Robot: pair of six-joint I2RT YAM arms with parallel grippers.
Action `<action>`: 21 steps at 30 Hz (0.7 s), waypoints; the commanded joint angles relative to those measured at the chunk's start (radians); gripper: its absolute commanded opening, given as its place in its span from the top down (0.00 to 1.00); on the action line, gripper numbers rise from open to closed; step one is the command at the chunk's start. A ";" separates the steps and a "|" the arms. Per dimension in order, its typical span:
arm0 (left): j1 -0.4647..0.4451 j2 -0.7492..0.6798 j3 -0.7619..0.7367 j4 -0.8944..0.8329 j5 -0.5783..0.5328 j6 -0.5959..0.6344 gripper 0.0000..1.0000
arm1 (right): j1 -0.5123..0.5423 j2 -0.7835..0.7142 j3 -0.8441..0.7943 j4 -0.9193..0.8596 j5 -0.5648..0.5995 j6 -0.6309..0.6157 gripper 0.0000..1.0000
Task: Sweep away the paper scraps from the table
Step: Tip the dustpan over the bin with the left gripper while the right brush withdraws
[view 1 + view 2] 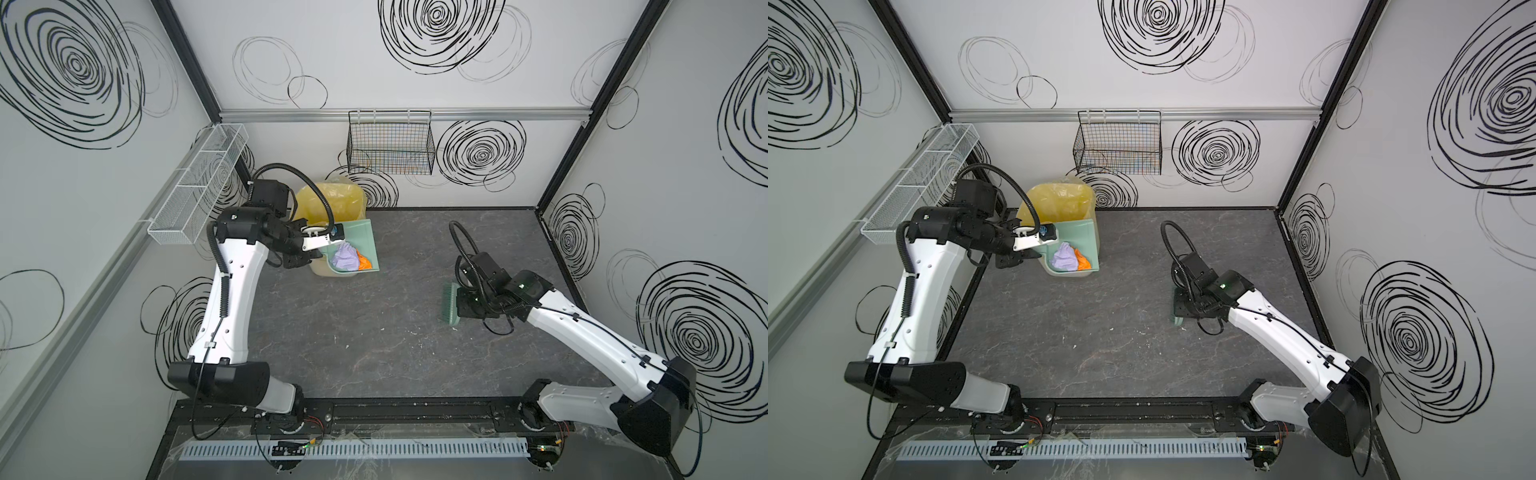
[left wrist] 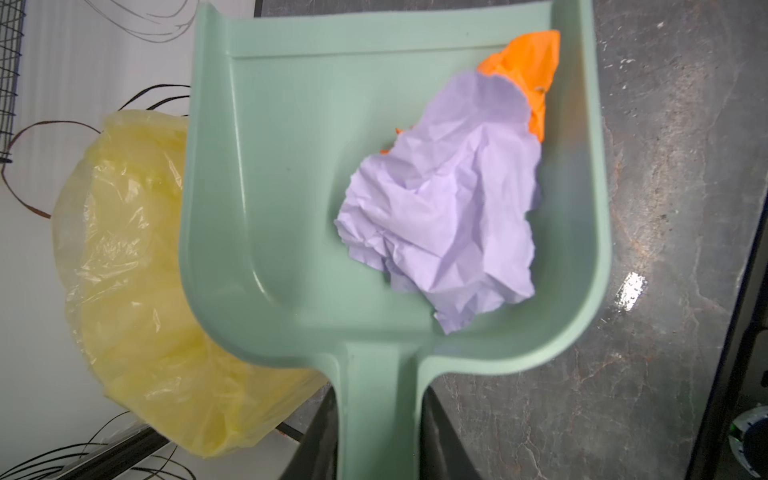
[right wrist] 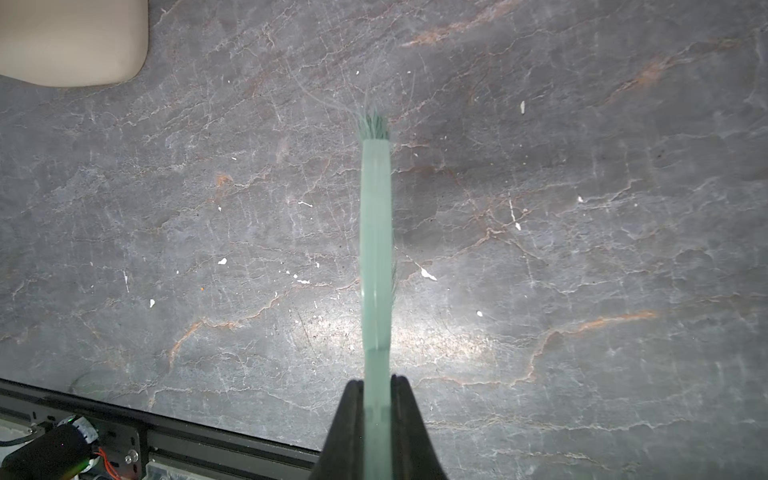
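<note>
Paper scraps lie in the dustpan at the bin, not yet dumped; left gripper grasps its handle, right gripper the brush.

Paper scraps: crumpled lilac wad overlapping an orange piece, inside the dustpan. Table: dark grey, pale-veined, tiny white flecks.

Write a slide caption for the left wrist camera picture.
Left gripper holds a teal dustpan carrying lilac and orange paper scraps, partly over the yellow-lined bin.
</note>
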 commanded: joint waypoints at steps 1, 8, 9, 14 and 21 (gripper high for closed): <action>0.043 0.068 0.094 -0.045 -0.007 0.033 1.00 | -0.013 -0.034 -0.017 0.028 0.000 -0.014 1.00; 0.130 0.238 0.351 -0.043 0.013 0.023 1.00 | -0.017 -0.045 -0.062 0.056 -0.019 -0.009 1.00; 0.141 0.263 0.394 -0.043 0.013 0.022 1.00 | -0.017 -0.046 -0.065 0.059 -0.022 -0.006 1.00; 0.189 0.382 0.580 -0.045 -0.009 0.023 1.00 | -0.017 -0.046 -0.072 0.065 -0.028 -0.003 1.00; 0.192 0.461 0.709 0.027 -0.141 0.056 1.00 | -0.017 -0.037 -0.090 0.083 -0.038 0.001 1.00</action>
